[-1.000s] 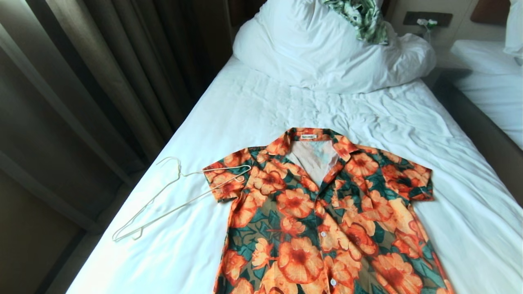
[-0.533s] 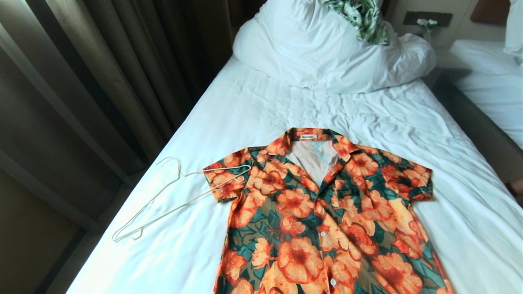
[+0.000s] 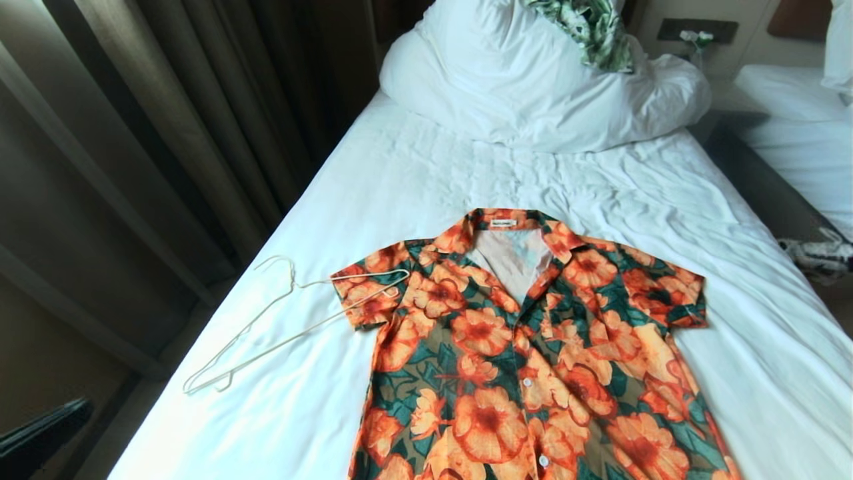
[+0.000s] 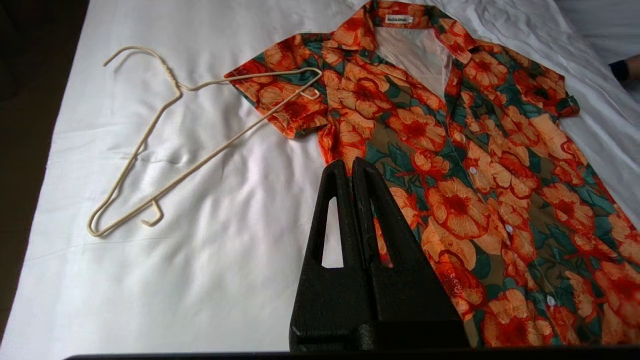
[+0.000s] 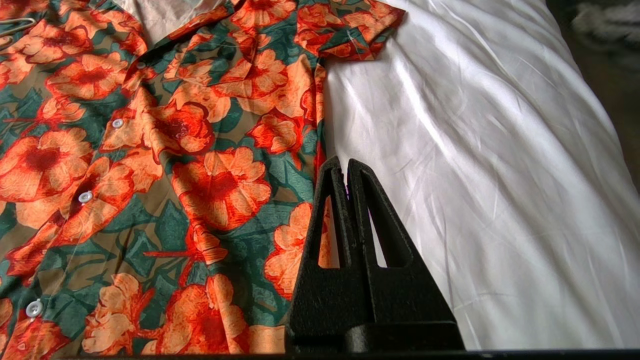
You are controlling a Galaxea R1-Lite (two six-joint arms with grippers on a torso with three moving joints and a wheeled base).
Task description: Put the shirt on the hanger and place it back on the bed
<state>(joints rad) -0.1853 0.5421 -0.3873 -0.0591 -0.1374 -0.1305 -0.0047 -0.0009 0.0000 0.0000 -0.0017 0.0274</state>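
Newly risen, left hand [image 4: 348,165] hovers pinched empty left of shirt [image 4: 450,150]; right hand [image 5: 344,165], also pinched empty, has stayed put.

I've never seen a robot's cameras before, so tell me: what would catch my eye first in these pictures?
The shirt, loud with orange flowers, lies flat and buttoned on the bed, collar toward the pillow. To its left lies the hanger, one end resting on a sleeve. The left gripper and right gripper, both shut, hang one well to the left of the shirt, the other above its right side edge.
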